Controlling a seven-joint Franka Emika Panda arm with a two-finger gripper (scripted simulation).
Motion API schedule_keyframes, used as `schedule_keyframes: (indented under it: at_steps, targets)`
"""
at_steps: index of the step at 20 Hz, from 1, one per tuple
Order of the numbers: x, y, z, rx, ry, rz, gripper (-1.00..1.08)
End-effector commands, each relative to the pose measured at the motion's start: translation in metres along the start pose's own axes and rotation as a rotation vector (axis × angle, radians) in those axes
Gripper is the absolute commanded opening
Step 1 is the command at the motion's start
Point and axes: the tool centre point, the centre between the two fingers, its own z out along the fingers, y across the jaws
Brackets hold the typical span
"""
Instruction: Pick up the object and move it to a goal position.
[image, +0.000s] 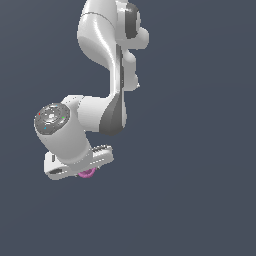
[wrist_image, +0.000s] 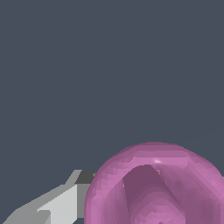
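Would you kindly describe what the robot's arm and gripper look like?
The arm is glossy white with rounded, tubular links and dark grey joint sections. A grey circular cap on the wrist carries tiny red and green dots. The gripper hangs from a white, flat bar. No cables show.

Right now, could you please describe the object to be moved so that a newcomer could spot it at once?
Start at the big white arm and follow it down to the end effector at its lower end. Tucked just under that white bar sits the object, a small rounded item with a hollowed centre. It is the only magenta-pink thing against white parts and a dark grey backdrop.
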Motion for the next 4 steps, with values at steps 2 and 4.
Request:
schedule_keyframes:
  at_steps: [2,4]
  targets:
    - [0.0017,0.0019,-0.0008,0.0,0.0,0.0,-1.0]
    - [0.0019,0.002,-0.0008,0.0,0.0,0.0,-1.0]
